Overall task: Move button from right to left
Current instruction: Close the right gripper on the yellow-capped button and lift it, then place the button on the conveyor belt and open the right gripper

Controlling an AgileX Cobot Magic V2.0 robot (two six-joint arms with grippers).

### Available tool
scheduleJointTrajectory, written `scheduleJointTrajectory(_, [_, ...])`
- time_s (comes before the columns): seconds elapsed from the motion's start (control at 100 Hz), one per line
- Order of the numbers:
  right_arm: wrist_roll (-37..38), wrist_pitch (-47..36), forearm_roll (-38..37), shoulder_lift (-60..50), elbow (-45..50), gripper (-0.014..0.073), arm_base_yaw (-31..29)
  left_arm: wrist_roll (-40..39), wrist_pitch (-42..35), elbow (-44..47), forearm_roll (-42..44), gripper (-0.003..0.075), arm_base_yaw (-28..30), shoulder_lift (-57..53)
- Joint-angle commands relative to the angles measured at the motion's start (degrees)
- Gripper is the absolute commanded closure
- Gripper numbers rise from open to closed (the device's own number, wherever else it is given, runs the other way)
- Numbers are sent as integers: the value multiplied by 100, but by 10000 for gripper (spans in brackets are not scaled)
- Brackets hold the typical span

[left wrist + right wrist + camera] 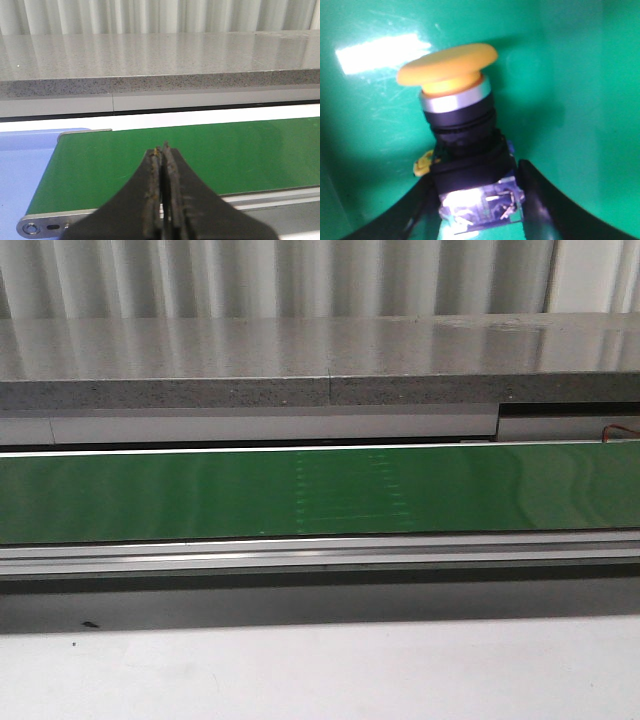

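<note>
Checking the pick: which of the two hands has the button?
The right hand: the button sits between its fingers. The left hand is shut on nothing above the green belt.

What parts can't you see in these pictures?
- Front view: the button and both arms lie outside the frame; only the green belt shows.
- Right wrist view: the button is blurred; its lower body is in view between the right gripper's fingers.
- Left wrist view: the left gripper hides some belt.
</note>
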Motion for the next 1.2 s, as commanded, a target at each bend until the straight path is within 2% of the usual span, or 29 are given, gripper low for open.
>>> scheduleJointTrajectory(0.0, [-53,-10,27,-451,-164,422,-7,-56,-441,218,-11,741,-37,-176])
scheduleJointTrajectory(0.23, [322,449,211,-1118,-164,422,170,-56,-441,218,-11,741,-37,-176])
scheduleJointTrajectory(0.43, [688,643,292,-1674,-164,422,682,-56,-441,218,-11,741,-37,-176])
scheduleJointTrajectory(0.68, [1255,772,330,-1750,-81,422,1467,-56,-441,218,-11,741,-37,-176])
scheduleJointTrajectory(0.81, [1637,741,344,-1604,-65,414,1603,-56,-441,218,-11,741,-37,-176])
scheduleJointTrajectory(0.9, [1743,753,349,-1516,-65,344,1603,-56,-441,218,-11,741,-37,-176])
scheduleJointTrajectory(1.07, [1696,681,343,-1517,-72,74,1603,-56,-441,218,-11,741,-37,-176])
scheduleJointTrajectory(1.12, [1580,608,343,-1551,-72,40,1632,-56,-441,218,-11,741,-37,-176])
scheduleJointTrajectory(1.19, [1294,513,366,-1657,-72,43,1714,-56,-441,218,-11,741,-37,-176])
